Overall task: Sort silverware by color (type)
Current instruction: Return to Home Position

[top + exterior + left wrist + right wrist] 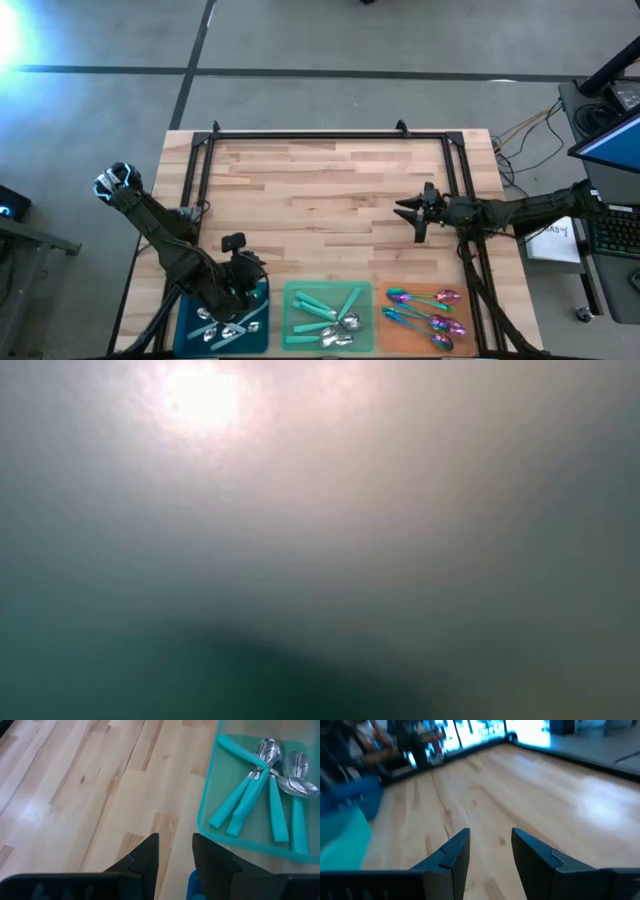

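Sorting looked done: pale-blue-handled silver spoons (225, 325) in flat blue tray (263, 330), teal-handled silver spoons (260, 800) in green tray (287, 340), iridescent purple metal spoons (425, 310) in orange tray (400, 341), all along wooden worktop (320, 190) near edge. Left gripper (175, 842) hovered over blue tray, fingers spread, empty. Right gripper (490, 837) sat over bare worktop at right, fingers spread, empty. Left should lift clear of tray rim before retracting.
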`<state>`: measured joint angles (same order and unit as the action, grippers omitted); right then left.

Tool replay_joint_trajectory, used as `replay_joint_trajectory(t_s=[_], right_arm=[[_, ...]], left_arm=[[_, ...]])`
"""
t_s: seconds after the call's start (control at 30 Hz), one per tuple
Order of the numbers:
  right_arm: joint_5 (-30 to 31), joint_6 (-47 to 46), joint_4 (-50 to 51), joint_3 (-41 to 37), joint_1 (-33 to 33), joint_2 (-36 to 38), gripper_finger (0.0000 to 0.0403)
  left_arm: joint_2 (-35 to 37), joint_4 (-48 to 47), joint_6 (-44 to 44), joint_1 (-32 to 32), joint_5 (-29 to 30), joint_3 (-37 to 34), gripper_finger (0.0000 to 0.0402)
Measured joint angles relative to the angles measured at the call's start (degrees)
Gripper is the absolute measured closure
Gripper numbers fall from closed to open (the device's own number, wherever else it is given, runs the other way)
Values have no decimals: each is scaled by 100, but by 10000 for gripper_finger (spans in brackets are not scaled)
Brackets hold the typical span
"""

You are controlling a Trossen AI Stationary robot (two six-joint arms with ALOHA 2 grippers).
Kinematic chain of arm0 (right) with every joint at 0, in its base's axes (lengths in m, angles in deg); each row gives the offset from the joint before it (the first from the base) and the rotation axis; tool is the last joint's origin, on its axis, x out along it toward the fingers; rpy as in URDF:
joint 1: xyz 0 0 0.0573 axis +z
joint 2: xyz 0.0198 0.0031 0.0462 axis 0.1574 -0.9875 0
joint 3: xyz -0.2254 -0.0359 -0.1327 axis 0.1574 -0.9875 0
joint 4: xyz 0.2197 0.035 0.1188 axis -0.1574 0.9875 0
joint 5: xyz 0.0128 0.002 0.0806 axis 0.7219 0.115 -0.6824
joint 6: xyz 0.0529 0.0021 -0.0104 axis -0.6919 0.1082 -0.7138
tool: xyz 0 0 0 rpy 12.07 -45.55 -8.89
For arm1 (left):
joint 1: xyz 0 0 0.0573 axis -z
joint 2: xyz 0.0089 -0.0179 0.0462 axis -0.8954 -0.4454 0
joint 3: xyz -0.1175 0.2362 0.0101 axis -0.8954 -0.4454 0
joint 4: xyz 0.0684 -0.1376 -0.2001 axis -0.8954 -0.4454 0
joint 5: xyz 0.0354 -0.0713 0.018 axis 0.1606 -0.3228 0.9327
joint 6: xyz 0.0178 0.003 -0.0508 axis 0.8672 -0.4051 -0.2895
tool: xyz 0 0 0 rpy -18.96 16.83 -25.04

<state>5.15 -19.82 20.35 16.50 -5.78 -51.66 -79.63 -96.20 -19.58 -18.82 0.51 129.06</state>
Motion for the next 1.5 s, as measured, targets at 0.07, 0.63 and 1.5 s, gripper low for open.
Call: replay_joint_trajectory(t_s=[0.07, 0.63, 1.5], right_arm=[[-2, -6, 2, 0, -67, 319, 268], [3, -18, -2, -4, -875, 2142, 268], [2, -17, 2, -7, -942, 2089, 268]], left_arm=[[0, -2, 7, -3, 2, 0, 299], [0, -12, 486, -32, 399, 0, 299], [-409, 1357, 2612, -2716, 1142, 0, 299]])
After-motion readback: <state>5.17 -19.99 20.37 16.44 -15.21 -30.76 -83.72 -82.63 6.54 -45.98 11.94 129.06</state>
